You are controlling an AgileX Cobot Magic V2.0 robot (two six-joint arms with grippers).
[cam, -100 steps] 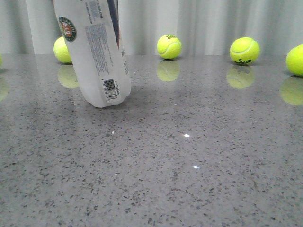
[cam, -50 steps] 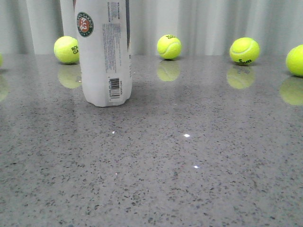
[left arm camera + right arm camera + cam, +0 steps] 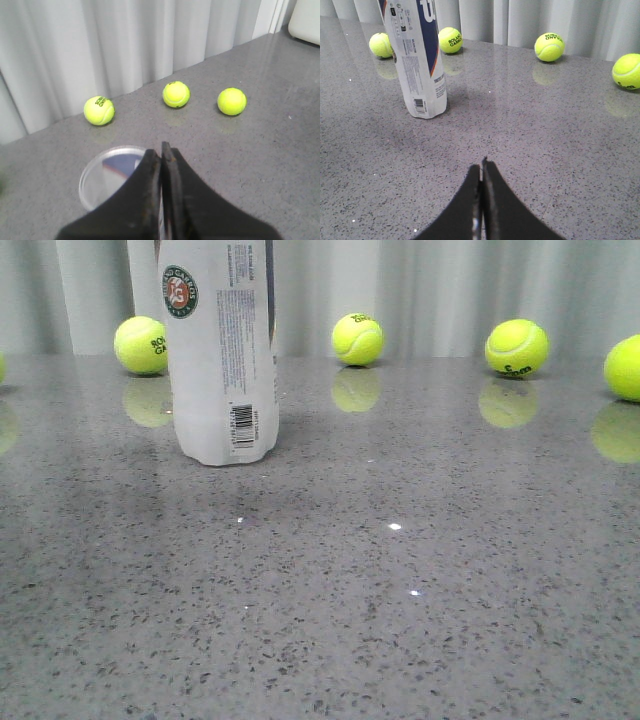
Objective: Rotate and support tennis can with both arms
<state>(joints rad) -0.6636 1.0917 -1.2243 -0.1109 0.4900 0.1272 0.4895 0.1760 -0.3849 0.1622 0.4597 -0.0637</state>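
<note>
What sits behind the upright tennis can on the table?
In the front view, a tennis ball shows just behind the tennis can, partly covered by it, with grey curtain beyond. Anything directly behind the can's body is hidden.

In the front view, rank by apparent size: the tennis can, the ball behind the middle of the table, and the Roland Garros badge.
1. Tennis can, by far the largest, running out of frame at the top.
2. Middle ball, though it sits farther back, so its look understates it.
3. Badge on the can, smallest.
</note>
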